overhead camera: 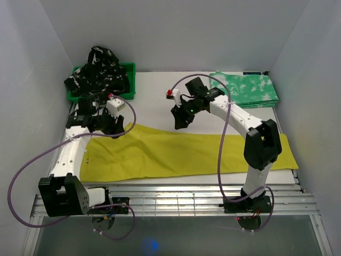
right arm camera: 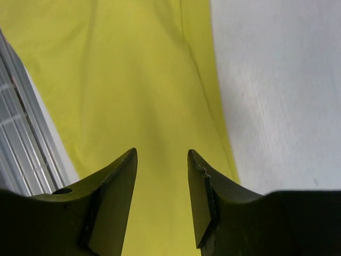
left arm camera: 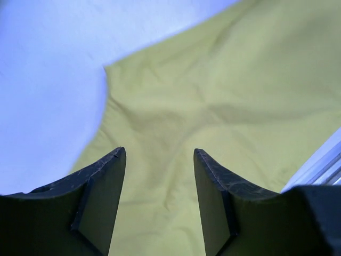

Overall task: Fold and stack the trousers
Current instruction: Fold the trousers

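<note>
Roughly a third done, by my reading: one pair folded, two to go.
From above, the green-and-white trousers (overhead camera: 245, 88) sit folded at the far right, the black trousers (overhead camera: 98, 70) are heaped in the bin (overhead camera: 131, 80), and the yellow trousers (overhead camera: 181, 152) lie flat and unfolded across the table (overhead camera: 154, 98). Left wrist: the left gripper (left arm camera: 160, 197) hangs spread and empty over the yellow cloth's corner. Right wrist: the right gripper (right arm camera: 162, 197) is likewise spread and empty near its edge. No writing is readable.
</note>
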Motion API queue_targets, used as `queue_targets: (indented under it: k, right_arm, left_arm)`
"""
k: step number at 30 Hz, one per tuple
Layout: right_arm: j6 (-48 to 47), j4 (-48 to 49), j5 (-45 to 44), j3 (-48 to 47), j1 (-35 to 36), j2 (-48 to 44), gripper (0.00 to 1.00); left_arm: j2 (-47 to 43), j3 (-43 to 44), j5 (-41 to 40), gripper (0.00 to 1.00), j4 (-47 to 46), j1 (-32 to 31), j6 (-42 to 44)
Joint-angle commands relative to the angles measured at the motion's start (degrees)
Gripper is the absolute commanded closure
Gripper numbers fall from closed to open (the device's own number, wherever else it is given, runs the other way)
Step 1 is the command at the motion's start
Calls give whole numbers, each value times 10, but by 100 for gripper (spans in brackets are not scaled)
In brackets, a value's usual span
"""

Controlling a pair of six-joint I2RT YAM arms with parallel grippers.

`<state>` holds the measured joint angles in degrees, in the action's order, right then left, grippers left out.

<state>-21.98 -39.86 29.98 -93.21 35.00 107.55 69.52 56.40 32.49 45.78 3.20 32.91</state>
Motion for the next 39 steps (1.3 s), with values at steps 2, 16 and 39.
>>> queue_targets:
  k: [2,16,39]
  right_arm:
    - [-106,-116,-11,115,-48,-48,52]
    - [-69,-107,-116,213,-122,7,54]
    - [-50,-99,-123,209,-129,50,54]
  left_arm:
    - [68,128,65,35,52,-12,-24]
    - [464,491,4,35,264,-94,180]
    - [565,513,-48,38,312,-124,248]
